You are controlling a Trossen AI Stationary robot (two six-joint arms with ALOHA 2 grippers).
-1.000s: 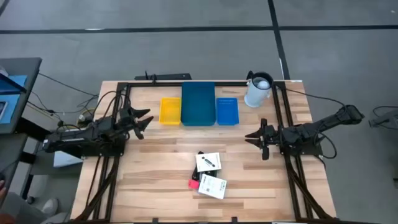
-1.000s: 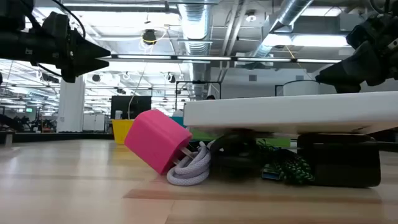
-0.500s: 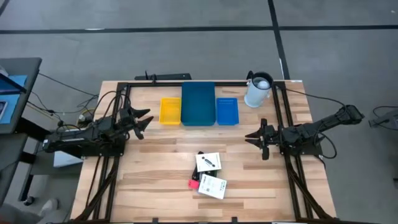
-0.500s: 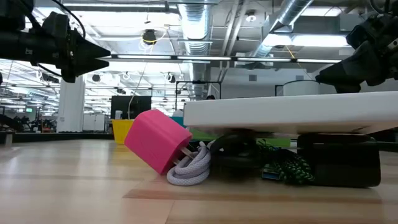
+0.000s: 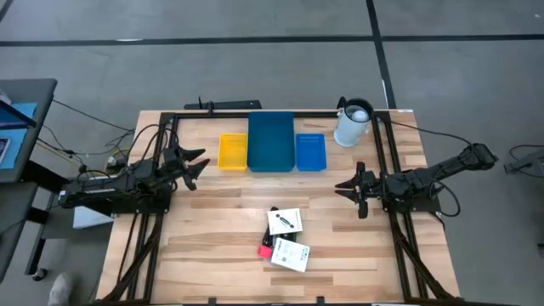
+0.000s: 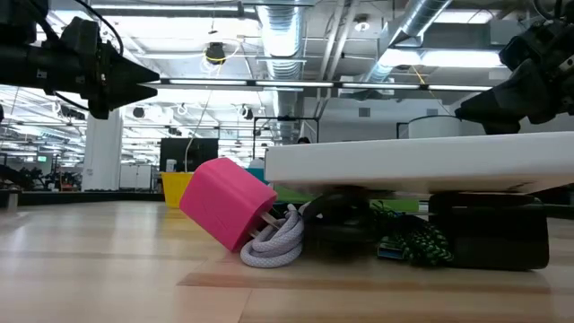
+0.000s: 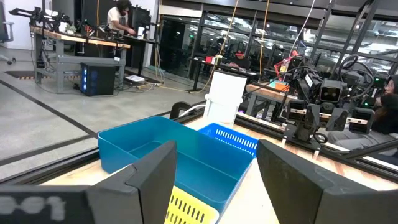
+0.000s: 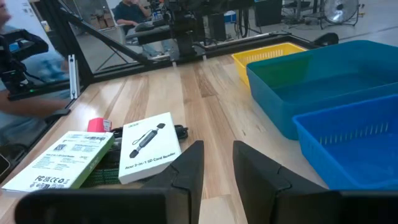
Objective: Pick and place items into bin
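Observation:
The items lie in a cluster at the table's near middle. Two white cards with black print rest flat on darker things beneath them. A pink-red piece sits at their left; in the low view it is a tilted pink block leaning on a coiled white cord. A black object and green cord lie under the card. My left gripper hovers open near the yellow bin. My right gripper hovers open to the right of the cluster.
Three bins stand in a row at the far middle: yellow, large dark blue and small blue. A white pitcher stands at the far right. Black frame rails run along the table's edges. Bare wood lies between grippers and items.

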